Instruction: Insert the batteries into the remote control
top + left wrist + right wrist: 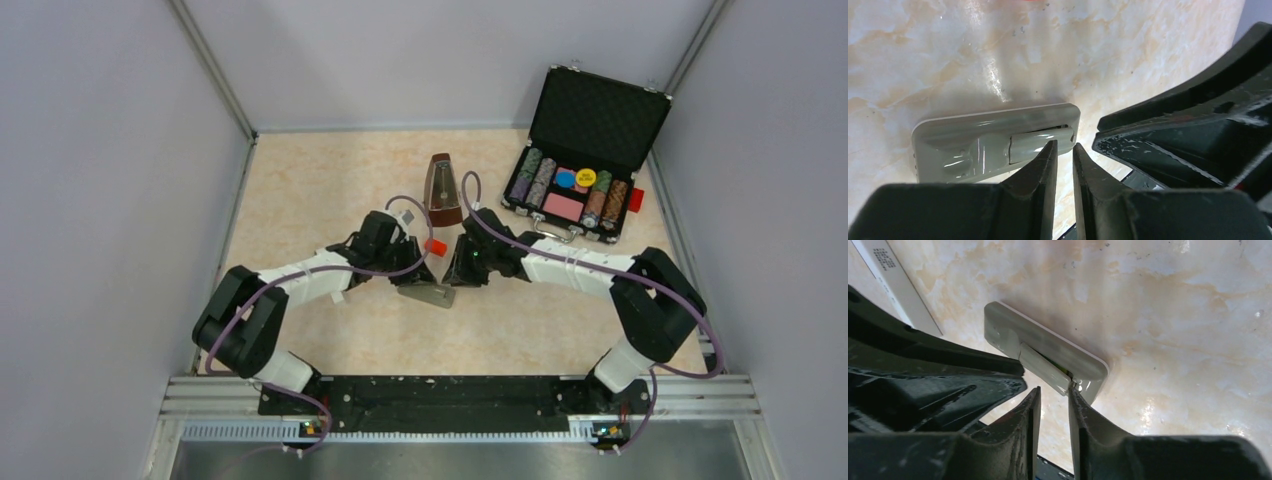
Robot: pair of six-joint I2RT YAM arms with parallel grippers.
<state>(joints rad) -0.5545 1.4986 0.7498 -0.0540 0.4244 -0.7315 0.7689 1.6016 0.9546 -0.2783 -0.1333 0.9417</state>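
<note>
My left jaws (pixel 1064 150) stand a narrow slit apart with nothing between them, one fingertip (pixel 1047 156) touching the grey cover (pixel 1040 142) on the remote control (pixel 963 131). My right jaws (pixel 1053 392) are likewise barely parted and empty, with a fingertip (pixel 1076 401) at the cover's end, where a green sliver (pixel 1062 370) shows underneath. The remote lies flat in the middle of the table (pixel 300 185), with a metronome (pixel 443 188) at its 12 o'clock and a chip case (pixel 592 120) at 2 o'clock.
</note>
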